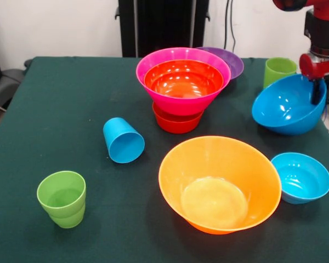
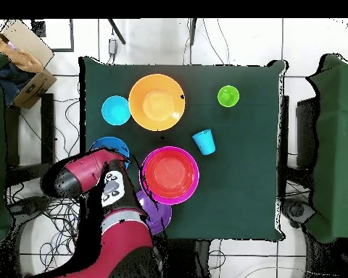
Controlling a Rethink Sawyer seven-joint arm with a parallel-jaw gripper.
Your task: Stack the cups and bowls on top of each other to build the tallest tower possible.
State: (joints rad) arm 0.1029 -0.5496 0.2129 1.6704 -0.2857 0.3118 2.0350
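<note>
Red arm low at the table's side, tool (image 1: pixel 318 92) pointing down.

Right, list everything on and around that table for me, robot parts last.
large pink bowl: one, pink, far middle of the table, sitting on a red-orange bowl
red-orange bowl nested inside: one, in the pink bowl
purple bowl: one, behind the pink bowl
large orange bowl: one, near middle, upright on the table
blue bowl: one, right side, tilted, at the end effector
small blue bowl: one, right of the orange bowl
blue cup: one, lying on its side, left of centre
green cups: two, one near left, one far right
table: one, dark green cloth
cardboard box: one, brown, off the table
end effector: one, black, on the blue bowl's rim; red arm above
</note>
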